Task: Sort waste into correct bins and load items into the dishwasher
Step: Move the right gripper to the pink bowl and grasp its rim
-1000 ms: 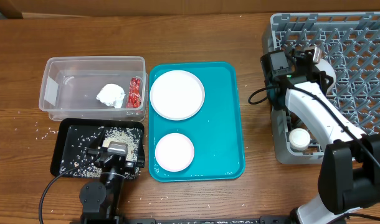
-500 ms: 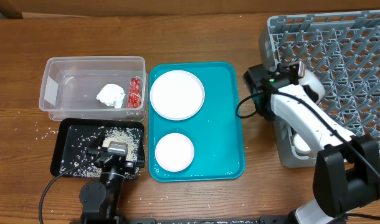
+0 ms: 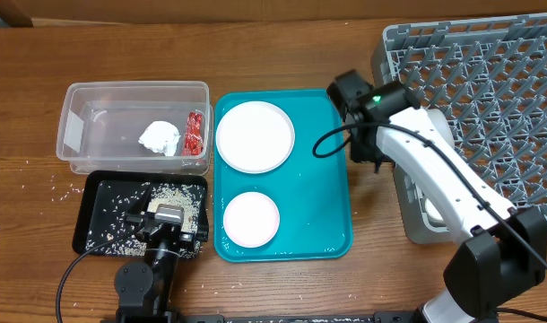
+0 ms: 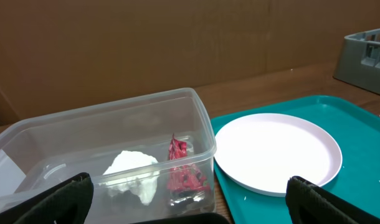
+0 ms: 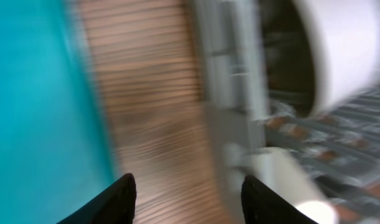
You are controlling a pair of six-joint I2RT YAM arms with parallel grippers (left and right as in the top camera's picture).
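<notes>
The clear tub point(image 3: 94, 135) holds a white napkin wad point(image 3: 160, 137) and a red wrapper point(image 3: 196, 132); both show through its wall, the napkin wad point(image 4: 134, 175) left of the wrapper point(image 4: 185, 172). Rice lies in the black tray point(image 3: 99, 211). My left gripper point(image 3: 169, 220) sits over that tray's near right part, open and empty point(image 4: 190, 213). A large plate point(image 3: 255, 135) and a smaller plate point(image 3: 251, 219) rest on the teal tray point(image 3: 318, 179). My right gripper point(image 3: 369, 152) hangs open and empty point(image 5: 193, 202) over the wood between the teal tray and the grey dish rack point(image 3: 489, 99).
White bowls stand in the rack's near left part, one large point(image 5: 342, 50) and one smaller point(image 3: 432, 208) half under my right arm. Loose rice grains point(image 3: 54, 188) dot the table left of the black tray. A brown wall runs behind the table.
My right gripper has pulled out of the rack and swung left toward the teal tray, its jaws spreading from shut to open. The left arm has not moved.
</notes>
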